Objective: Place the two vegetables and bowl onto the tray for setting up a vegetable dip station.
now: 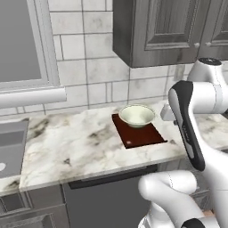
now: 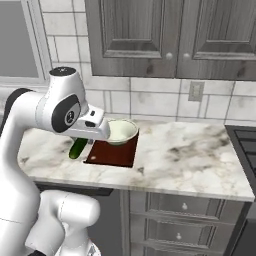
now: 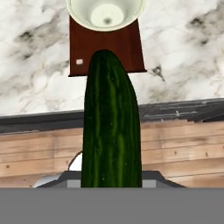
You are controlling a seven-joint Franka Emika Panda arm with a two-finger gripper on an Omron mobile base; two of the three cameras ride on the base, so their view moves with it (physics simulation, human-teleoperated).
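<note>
My gripper (image 2: 80, 141) is shut on a dark green elongated vegetable (image 3: 111, 127), which runs up the middle of the hand view and hangs tilted below the hand (image 2: 77, 148). It is held in the air over the counter's front edge, short of the tray's near end. The dark reddish-brown tray (image 1: 143, 136) (image 2: 114, 155) (image 3: 109, 46) lies flat on the marble counter, a small pale spot near its front corner. The pale greenish-white bowl (image 1: 136, 115) (image 2: 121, 131) (image 3: 105, 11) stands upright on the tray's far half. The tray's near half is bare.
A sink (image 1: 11, 142) is set in the counter at the far left, and a stove edge (image 2: 245, 142) is at the far right. Upper cabinets (image 1: 164, 31) hang above the tray. Bare marble (image 2: 190, 150) lies on both sides of the tray.
</note>
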